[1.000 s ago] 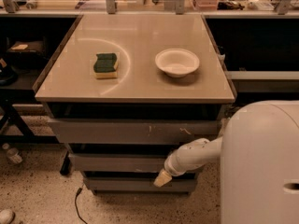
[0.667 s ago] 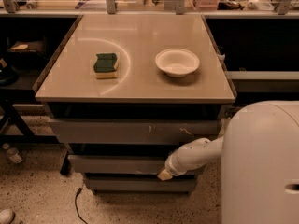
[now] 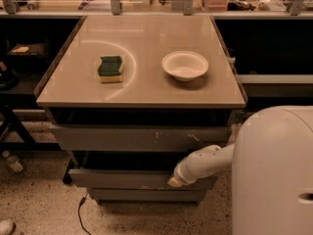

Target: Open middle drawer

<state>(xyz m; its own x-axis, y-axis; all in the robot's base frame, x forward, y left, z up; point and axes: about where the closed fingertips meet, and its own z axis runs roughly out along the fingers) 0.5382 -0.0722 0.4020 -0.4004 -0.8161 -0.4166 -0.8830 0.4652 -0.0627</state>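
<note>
The gripper [image 3: 174, 181] sits at the middle drawer [image 3: 122, 178], its front running left-right

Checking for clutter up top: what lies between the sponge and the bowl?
Nothing: in the camera view the tabletop is bare between the sponge and the bowl. The gripper is lower, at the middle drawer front.

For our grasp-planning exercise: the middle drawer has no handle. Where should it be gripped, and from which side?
Probably best to grip the top lip of the middle drawer, coming from the front and slightly above. Its face is plain and flat, so only the dark gap under the scratched upper front offers purchase. The pincer sits at that lip, right of centre.
</note>
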